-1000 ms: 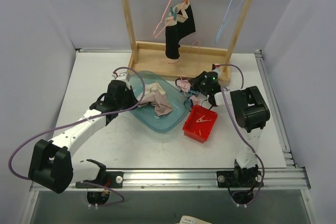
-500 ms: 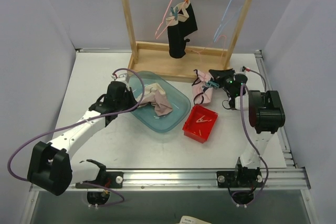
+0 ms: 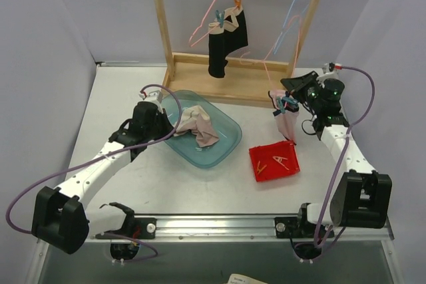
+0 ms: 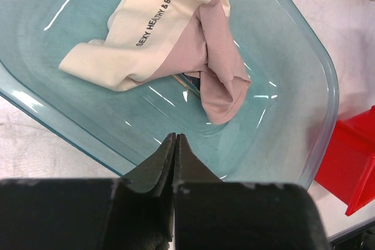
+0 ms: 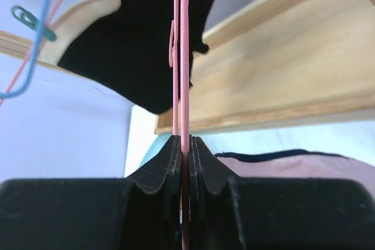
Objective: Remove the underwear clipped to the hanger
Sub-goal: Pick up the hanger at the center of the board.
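Note:
Black underwear (image 3: 227,36) with a beige waistband hangs clipped to a pink hanger on the wooden rack (image 3: 233,78). My right gripper (image 3: 295,88) is shut on the wire of a second pink hanger (image 5: 184,57), right of the rack base. Pale pink, dark-trimmed underwear (image 3: 286,119) dangles from that hanger under a blue clothespin (image 3: 287,103). The right wrist view shows the same trimmed cloth (image 5: 287,163) beside the fingers (image 5: 205,162). More underwear (image 3: 197,124), cream and pink, lies in the teal bin (image 3: 226,145). My left gripper (image 4: 175,136) is shut and empty over the bin's near rim.
A red tray (image 3: 274,162) holding clothespins sits on the table below the right gripper. A blue hanger (image 3: 296,11) hangs at the rack's right end. The rack's base board (image 5: 281,80) lies close ahead of the right gripper. Purple cables loop off both arms.
The right arm swung right and up, carrying the pink hanger and pale pink underwear away from the bin. The red tray shifted right and turned. The left arm barely moved.

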You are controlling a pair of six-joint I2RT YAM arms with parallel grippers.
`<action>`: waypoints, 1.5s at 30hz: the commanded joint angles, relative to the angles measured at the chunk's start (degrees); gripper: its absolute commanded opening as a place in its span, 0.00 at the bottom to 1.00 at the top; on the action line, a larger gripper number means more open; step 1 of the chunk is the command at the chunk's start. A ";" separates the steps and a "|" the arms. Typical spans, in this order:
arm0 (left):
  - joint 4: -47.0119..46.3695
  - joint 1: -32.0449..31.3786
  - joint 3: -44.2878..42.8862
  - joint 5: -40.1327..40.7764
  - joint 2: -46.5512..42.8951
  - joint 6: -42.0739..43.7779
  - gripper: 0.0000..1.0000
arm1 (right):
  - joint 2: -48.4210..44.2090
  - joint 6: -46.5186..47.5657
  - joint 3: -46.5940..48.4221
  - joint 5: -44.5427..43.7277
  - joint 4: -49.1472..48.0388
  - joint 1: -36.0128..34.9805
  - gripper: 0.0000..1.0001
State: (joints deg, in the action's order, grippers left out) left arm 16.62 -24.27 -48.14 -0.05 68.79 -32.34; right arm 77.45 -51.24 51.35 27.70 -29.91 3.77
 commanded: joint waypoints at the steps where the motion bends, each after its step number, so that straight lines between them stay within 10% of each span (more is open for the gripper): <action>1: 0.34 -0.34 -2.92 -1.34 -2.08 0.08 0.03 | -2.12 4.66 1.38 2.43 9.08 1.15 0.00; 18: 1.57 -0.34 -2.13 -4.34 -4.55 0.96 0.03 | -5.56 9.84 1.38 14.66 15.85 2.73 0.00; 38: 2.27 -1.04 -2.84 -4.16 -4.99 0.61 0.03 | 6.23 29.00 8.50 -9.16 21.30 2.82 0.00; 45: 3.33 -1.66 -5.12 -3.90 -4.63 0.61 0.03 | 7.27 22.43 12.98 10.60 13.14 2.82 0.00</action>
State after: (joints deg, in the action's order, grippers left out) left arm 19.70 -25.50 -49.71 -4.14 65.23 -31.51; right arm 86.26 -25.98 60.58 28.51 -10.39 6.24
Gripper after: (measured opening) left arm 0.034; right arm 0.067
